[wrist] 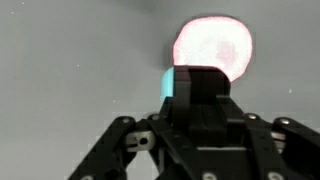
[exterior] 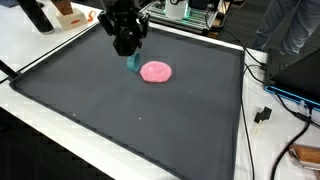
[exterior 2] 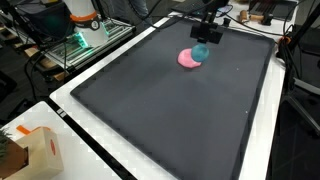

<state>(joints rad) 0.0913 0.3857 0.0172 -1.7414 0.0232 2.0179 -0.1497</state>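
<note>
A flat pink round piece [exterior: 155, 71] [exterior 2: 186, 59] lies on the far part of a black mat [exterior: 120, 120] [exterior 2: 170, 120]. My gripper [exterior: 130, 52] [exterior 2: 205, 42] hangs just beside it, shut on a small teal object [exterior: 133, 63] [exterior 2: 201, 52] that sticks out below the fingers. That teal object sits close to the pink piece's edge; whether they touch cannot be told. In the wrist view the dark fingers stand together at the gripper [wrist: 195, 82]. A strip of the teal object [wrist: 167, 85] shows at their left, and the pink piece [wrist: 212, 45] glows beyond them.
The mat lies on a white table [exterior: 30, 110]. A cardboard box [exterior 2: 35, 150] stands at a table corner. Cables and a dark device [exterior: 300, 75] lie past one mat edge. Equipment racks [exterior 2: 85, 30] stand behind the table.
</note>
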